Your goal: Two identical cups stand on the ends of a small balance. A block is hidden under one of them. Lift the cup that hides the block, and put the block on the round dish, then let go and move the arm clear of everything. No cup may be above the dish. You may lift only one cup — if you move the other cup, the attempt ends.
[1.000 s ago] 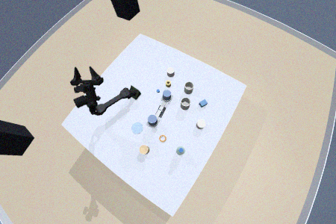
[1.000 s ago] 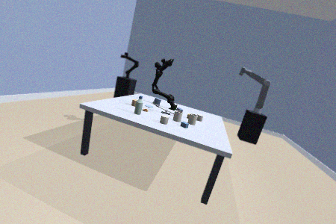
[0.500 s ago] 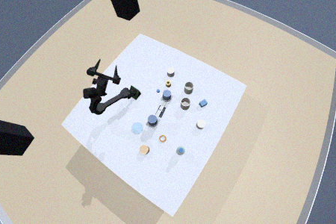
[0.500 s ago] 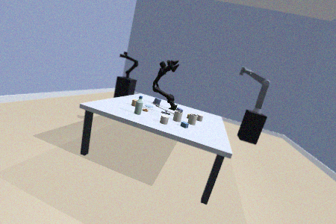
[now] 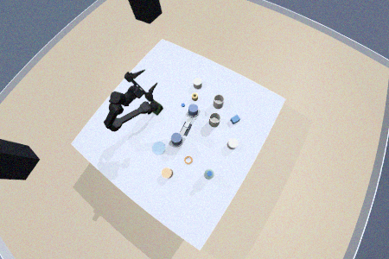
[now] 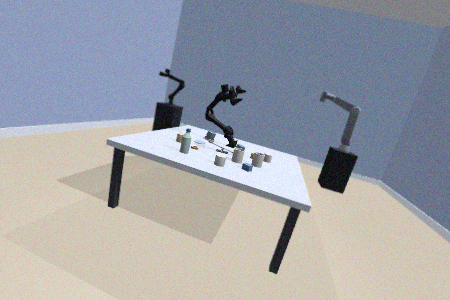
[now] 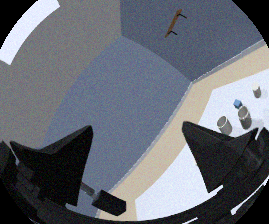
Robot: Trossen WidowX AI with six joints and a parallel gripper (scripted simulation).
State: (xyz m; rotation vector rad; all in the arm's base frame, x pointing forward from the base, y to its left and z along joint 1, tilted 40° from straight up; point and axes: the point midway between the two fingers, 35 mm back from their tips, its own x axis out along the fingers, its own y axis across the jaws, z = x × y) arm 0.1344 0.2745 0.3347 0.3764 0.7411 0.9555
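Observation:
Two identical blue cups stand on the ends of the small balance [image 5: 186,129]. One cup [image 5: 193,110] [image 6: 241,147] is at the end farther from the dish, the other cup [image 5: 176,139] [image 6: 211,135] is beside the dish. The balance's tilt is too small to tell. The light-blue round dish [image 5: 158,148] [image 6: 199,142] has nothing visible on it. No block shows under either cup. My gripper [image 5: 150,77] [image 6: 243,96] [image 7: 139,128] is wide open and empty, raised high above the table, away from both cups.
Near the far cup are a tiny blue piece [image 5: 182,104], a yellow ring-like piece [image 5: 194,97] and a white cylinder [image 5: 197,83]. Two grey cups [image 5: 218,101] [image 5: 214,120] and a blue block [image 5: 235,119] stand beyond. An orange ring [image 5: 185,160], tan cylinder [image 5: 167,173] and bottle [image 6: 185,144] are elsewhere.

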